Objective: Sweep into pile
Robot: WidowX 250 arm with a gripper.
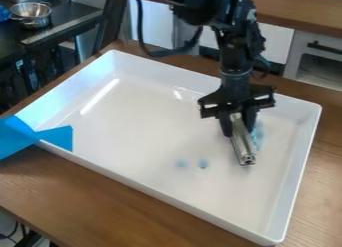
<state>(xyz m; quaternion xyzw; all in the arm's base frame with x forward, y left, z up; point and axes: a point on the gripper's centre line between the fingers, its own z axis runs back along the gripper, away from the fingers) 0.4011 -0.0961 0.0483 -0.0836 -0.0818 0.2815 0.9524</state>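
Tool (244, 147) in hand (238, 132), over tray (155, 189)

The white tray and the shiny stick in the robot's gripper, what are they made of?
The tray looks like smooth, glossy plastic: light makes bright streaks on it, though painted metal could look similar. The stick seems to be shiny bare metal, because it is silvery grey with bright and dark bands along it.

This is probably a kitchen, judging by the steel pot (35, 22) and white cabinets (277, 38) under a wooden worktop (294, 12).
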